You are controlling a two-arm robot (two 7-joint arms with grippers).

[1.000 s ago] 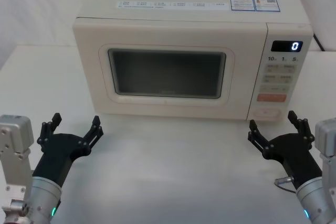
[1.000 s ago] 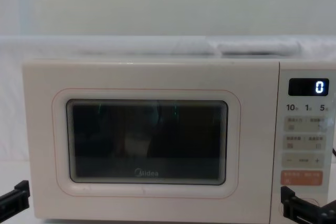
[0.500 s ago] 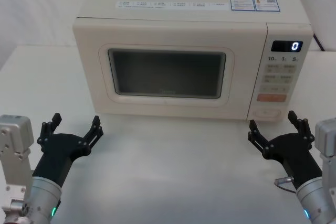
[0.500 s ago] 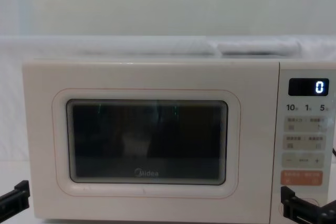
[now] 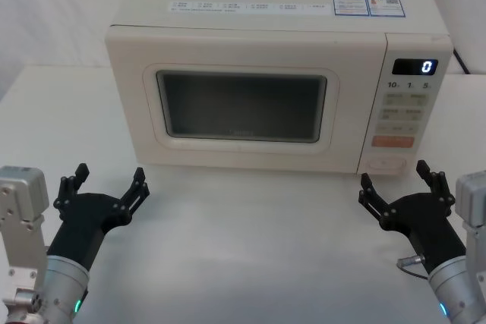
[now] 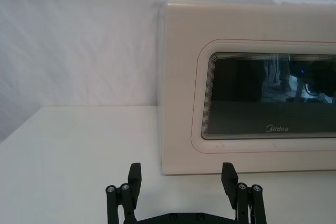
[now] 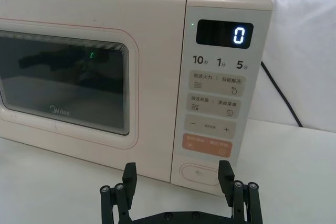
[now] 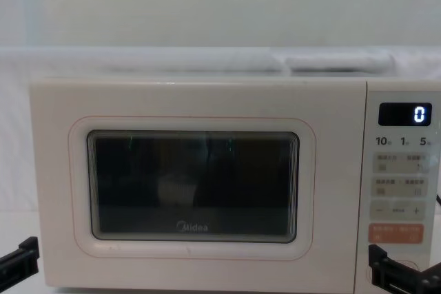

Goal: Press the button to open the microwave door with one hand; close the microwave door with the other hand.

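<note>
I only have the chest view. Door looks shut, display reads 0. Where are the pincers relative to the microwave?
Observer: Head view: right pincer hangs open just in front of the control panel, not touching it.
Operator: Lined up with the open button?
Observer: Right wrist view: the button sits between the open fingers, beyond them and unpressed.
Operator: Left one?
Observer: Head view: left pincer is open over the table, in front of the microwave door near its left corner, clear of it.

Microwave door [image 5: 243, 104] smooth cream plastic (window glossy dark glass); grippers matt black plastic
</note>
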